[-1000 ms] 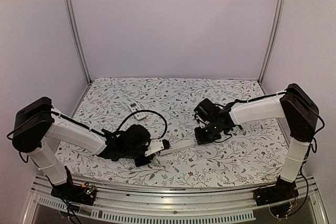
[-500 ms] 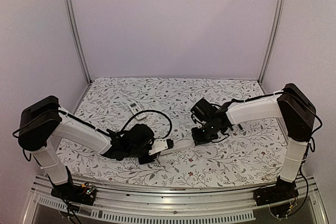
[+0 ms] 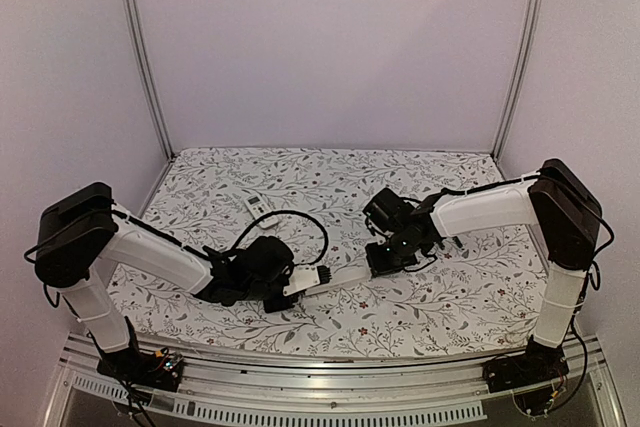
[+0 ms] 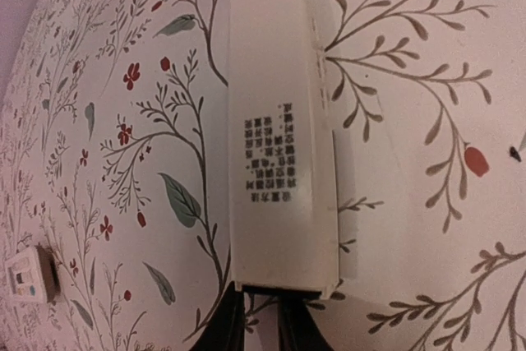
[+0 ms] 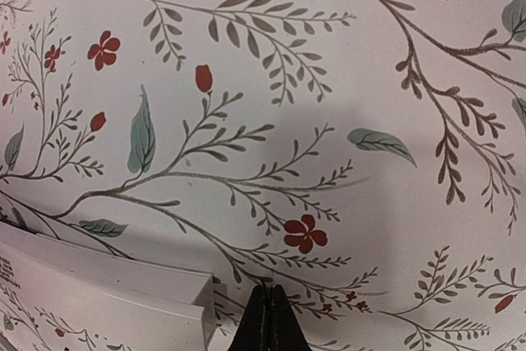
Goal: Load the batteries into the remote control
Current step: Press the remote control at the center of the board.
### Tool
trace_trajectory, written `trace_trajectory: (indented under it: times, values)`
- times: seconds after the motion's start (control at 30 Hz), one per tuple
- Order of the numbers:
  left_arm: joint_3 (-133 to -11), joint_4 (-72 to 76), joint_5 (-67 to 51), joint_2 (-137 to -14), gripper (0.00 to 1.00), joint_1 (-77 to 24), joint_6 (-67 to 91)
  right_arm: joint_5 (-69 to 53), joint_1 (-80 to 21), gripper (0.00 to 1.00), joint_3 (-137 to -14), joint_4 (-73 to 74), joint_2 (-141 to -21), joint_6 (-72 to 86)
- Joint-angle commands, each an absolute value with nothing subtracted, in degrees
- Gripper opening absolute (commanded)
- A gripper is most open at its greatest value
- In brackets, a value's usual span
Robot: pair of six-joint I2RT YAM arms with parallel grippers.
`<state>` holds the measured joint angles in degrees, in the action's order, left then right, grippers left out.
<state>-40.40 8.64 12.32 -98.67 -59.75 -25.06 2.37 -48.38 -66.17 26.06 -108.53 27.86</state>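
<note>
The remote control (image 3: 340, 275) is a long white bar lying on the floral cloth between the two arms, printed back side up (image 4: 279, 145). My left gripper (image 3: 303, 281) is shut at its near end, and the black fingertips (image 4: 223, 318) touch that end's edge. My right gripper (image 3: 383, 263) is shut with nothing in it. Its tips (image 5: 269, 306) hover just beside the remote's other end (image 5: 123, 302), apart from it. The batteries are out of view.
A small white device with buttons (image 3: 262, 209) lies on the cloth behind the left arm, also visible at the lower left of the left wrist view (image 4: 29, 275). Metal frame posts (image 3: 140, 47) stand at the back corners.
The left arm has slid right. The right gripper came slightly left toward the remote's far end. Both have held nearly still over the last half second.
</note>
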Motion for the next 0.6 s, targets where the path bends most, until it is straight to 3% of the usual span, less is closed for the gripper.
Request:
trace_trajectory:
  times: [0.0, 0.57]
  values:
    - [-39.55, 7.99, 12.16, -99.23, 0.15, -60.39, -25.40, 5.36, -48.52, 0.01, -65.53, 28.51, -107.67, 28.82]
    - [-40.18, 8.26, 11.42, -98.93, 0.14, -60.46, -25.36, -2.26, -53.56, 0.00, -70.80, 27.10, -113.81, 30.79]
